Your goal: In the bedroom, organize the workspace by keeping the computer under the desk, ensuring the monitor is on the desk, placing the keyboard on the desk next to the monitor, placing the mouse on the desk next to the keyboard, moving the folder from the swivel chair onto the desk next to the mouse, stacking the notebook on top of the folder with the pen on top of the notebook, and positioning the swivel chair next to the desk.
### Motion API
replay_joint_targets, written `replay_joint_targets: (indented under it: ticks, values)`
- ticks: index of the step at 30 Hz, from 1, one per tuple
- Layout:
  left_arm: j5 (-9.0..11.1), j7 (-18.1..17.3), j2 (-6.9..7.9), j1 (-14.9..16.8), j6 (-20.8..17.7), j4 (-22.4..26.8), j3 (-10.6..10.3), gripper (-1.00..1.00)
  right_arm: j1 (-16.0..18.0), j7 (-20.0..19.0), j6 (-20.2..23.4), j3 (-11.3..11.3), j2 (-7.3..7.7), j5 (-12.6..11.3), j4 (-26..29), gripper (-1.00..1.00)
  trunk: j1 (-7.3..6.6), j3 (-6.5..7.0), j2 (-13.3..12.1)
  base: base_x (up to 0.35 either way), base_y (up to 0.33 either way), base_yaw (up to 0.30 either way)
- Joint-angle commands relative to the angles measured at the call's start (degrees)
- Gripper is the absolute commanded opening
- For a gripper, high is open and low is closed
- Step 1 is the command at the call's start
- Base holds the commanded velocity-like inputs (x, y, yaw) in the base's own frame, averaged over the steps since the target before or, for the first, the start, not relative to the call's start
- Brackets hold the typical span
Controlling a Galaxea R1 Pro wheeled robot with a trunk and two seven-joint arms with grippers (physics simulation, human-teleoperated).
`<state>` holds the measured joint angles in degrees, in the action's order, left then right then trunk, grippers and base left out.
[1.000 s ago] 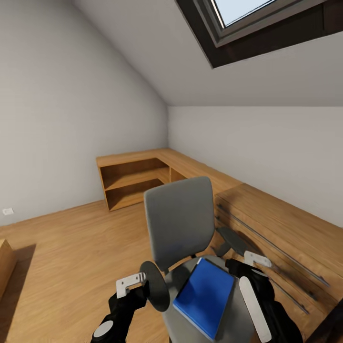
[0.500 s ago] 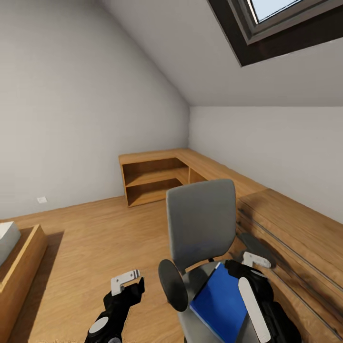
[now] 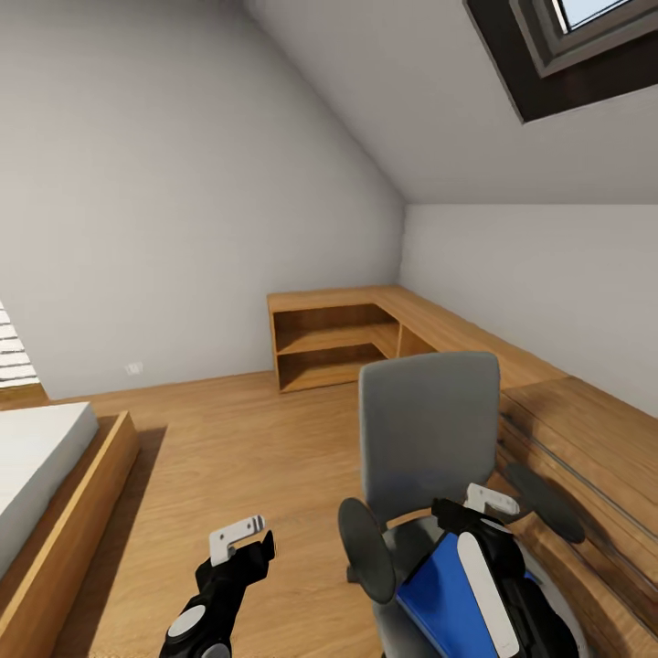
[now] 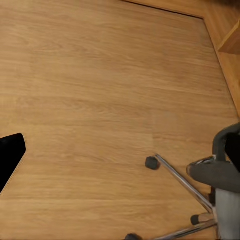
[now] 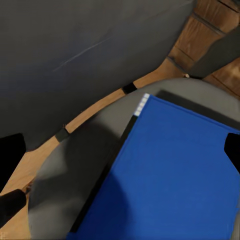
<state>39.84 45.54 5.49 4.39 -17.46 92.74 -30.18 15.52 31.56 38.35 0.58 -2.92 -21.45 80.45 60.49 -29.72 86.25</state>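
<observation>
The swivel chair (image 3: 429,429), grey with black armrests, stands on the wood floor in front of me. The blue folder (image 3: 439,594) lies flat on its seat. My right gripper (image 3: 466,510) hovers above the folder's far end, open. In the right wrist view the folder (image 5: 175,175) lies between the right gripper's (image 5: 120,150) spread fingertips, with the chair back (image 5: 75,50) beyond. My left gripper (image 3: 242,541) hangs open over bare floor, left of the chair's armrest. The left wrist view looks down on the chair's chrome base (image 4: 185,185).
A low light-wood cabinet (image 3: 329,343) with open shelves runs along the far wall and turns along the right wall as a wooden counter (image 3: 585,429). A wood-framed bed (image 3: 55,457) sits at the left. A skylight (image 3: 585,37) is overhead. Floor (image 3: 228,439) lies open between bed and chair.
The camera has turned left: chair, cabinet and skylight slid right in the picture and the bed came into view. Both arms hold the same spots in the picture.
</observation>
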Motion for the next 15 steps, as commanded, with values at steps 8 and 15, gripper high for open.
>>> replay_joint_targets:
  ticks: [8, 15]
  values:
    - [0.3, 0.4, 0.05, 0.0, -0.3, 0.0, -0.1, 1.00, 0.0, 0.3, 0.1, 0.0, 0.09, -0.6, -0.3, 1.00, 0.00, -0.06, 0.0, 0.000, 0.000, 0.085]
    - [0.3, 0.4, 0.05, 0.1, -0.3, 0.0, -0.1, 1.00, 0.0, 0.1, -1.8, 0.7, 0.39, -0.5, -4.6, 1.00, 0.00, -0.06, 0.0, 0.000, 0.000, 0.011]
